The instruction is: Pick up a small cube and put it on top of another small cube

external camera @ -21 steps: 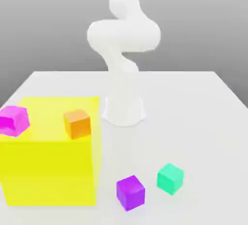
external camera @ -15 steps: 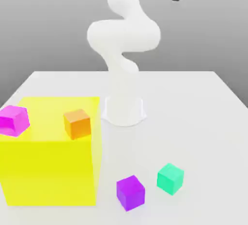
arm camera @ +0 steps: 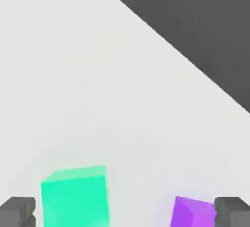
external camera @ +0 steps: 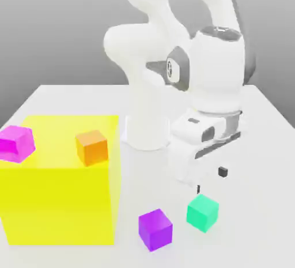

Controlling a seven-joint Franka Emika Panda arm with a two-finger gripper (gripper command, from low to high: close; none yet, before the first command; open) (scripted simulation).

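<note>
Hovering open claw [external camera: 211, 180], teal cube [external camera: 202, 212] cropped

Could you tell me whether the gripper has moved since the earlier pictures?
Yes. The gripper has come down from the top of the exterior view and now hangs open just above the teal-green cube, which has stayed put.

bright even sim lighting, barely any shadows, no glare, soft blurry render, table [external camera: 69, 97] washed out white, grey backdrop fading darker downward

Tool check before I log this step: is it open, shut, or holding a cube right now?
Tool: open, holding nothing, poised above the small teal-green cube.
</note>
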